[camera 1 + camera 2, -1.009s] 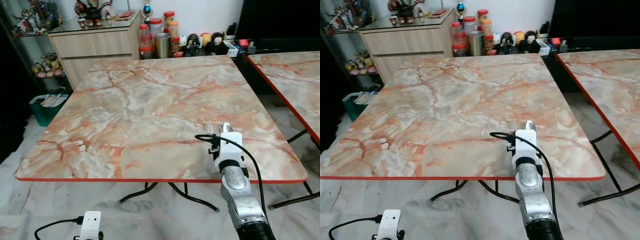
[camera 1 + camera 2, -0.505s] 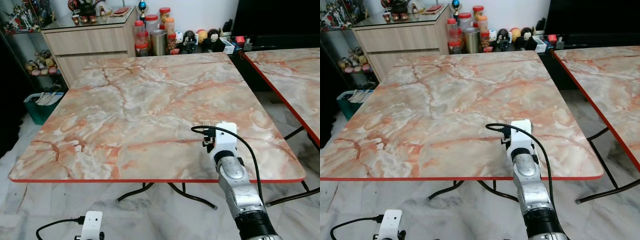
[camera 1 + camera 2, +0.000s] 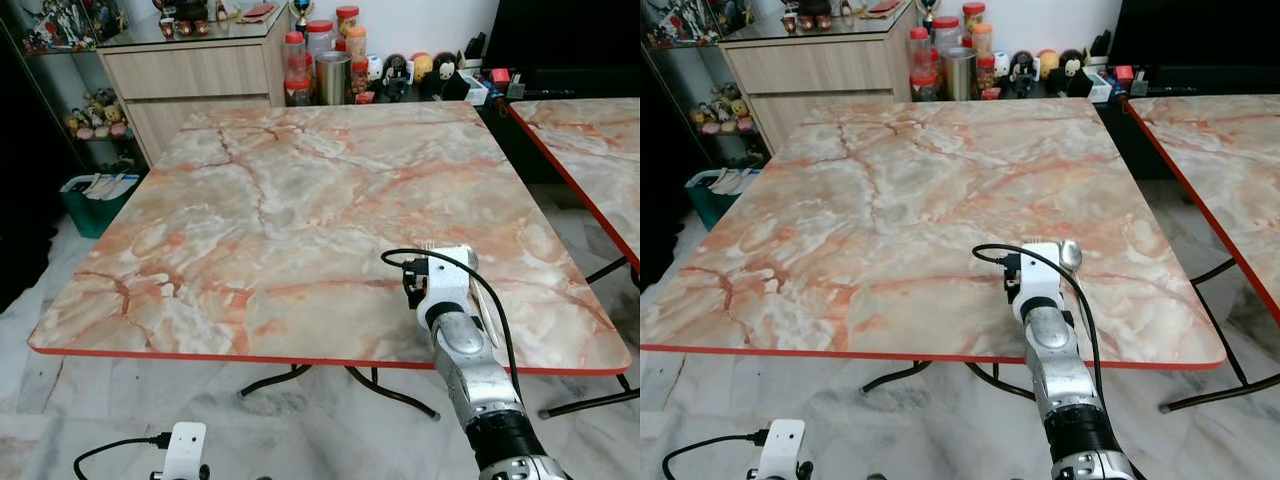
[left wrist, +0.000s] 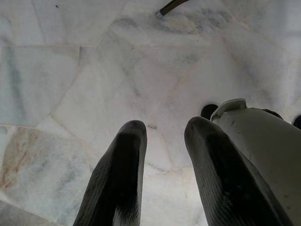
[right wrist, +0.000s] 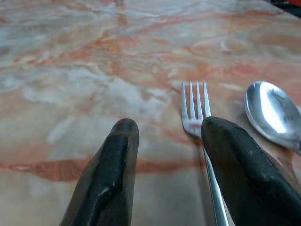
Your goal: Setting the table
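A steel fork [image 5: 195,106] and a spoon [image 5: 268,113] lie side by side on the marble-patterned table [image 3: 270,210], near its front right corner. My right gripper [image 5: 171,125] hovers low over them, open. The fork's handle runs under one of the black fingers [image 5: 235,160], and the spoon lies just outside that finger. From the head, the right wrist [image 3: 445,285] covers most of the fork, while the spoon's bowl [image 3: 1070,254] shows beside it. My left gripper [image 4: 165,123] hangs open over the marble floor, below the table's front edge.
A second table [image 3: 590,140] of the same kind stands close on the right, with a narrow gap between. Behind are a wooden cabinet [image 3: 200,75], jars [image 3: 330,65] and figurines. A teal basket [image 3: 95,200] sits on the floor at left. Black table legs [image 3: 290,378] cross underneath.
The whole view has shifted as the head moved. The right wrist stays over the table's front right part, and the spoon's bowl now shows at the wrist's right side.
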You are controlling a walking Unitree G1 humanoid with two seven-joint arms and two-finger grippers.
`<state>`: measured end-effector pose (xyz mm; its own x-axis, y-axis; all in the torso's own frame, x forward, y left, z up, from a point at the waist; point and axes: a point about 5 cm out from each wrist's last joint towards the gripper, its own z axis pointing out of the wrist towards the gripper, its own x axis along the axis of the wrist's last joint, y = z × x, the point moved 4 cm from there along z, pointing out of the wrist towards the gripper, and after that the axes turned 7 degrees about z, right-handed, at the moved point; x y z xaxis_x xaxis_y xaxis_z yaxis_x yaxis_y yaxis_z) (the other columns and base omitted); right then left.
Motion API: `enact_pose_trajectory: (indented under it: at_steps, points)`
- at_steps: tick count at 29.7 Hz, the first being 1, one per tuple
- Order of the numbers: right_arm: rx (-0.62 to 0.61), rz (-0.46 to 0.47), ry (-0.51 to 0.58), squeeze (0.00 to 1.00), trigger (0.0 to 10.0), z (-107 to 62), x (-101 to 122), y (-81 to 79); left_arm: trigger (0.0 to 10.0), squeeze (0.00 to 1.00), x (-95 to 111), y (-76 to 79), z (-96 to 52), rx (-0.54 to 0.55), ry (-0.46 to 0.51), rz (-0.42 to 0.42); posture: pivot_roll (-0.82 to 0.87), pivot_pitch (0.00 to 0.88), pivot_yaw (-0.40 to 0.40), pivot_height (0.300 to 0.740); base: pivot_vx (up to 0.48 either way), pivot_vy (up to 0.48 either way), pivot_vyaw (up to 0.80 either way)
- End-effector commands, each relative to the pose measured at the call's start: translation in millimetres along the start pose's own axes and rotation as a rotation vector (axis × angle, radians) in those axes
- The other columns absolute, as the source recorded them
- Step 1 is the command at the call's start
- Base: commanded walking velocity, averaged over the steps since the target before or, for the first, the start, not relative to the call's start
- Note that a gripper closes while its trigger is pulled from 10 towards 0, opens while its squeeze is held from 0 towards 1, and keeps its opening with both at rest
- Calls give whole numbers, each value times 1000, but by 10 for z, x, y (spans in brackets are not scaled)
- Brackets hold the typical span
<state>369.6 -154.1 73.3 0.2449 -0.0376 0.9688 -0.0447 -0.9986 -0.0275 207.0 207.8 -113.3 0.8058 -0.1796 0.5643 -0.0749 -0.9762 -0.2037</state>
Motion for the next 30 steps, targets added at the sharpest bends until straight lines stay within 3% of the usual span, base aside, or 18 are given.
enact_pose_trajectory:
  at_steps: [1, 12, 30]
  points:
    - [-17, 16, 22, 0, 10000, 45, 100, 16, 10000, 0, 10, -21, 4, -1, -3, 4, -59, 0, 61, 693, 0, 0, 0]
    - [-65, 33, 25, 0, 10000, 92, 140, 134, 10000, 0, -16, -34, 1, 1, -14, -3, -55, 0, 62, 693, 0, 0, 0]
    - [-77, 78, -87, 0, 10000, 108, -62, 88, 10000, 0, -20, 8, 4, -31, -28, -16, -45, 0, 59, 693, 0, 0, 0]
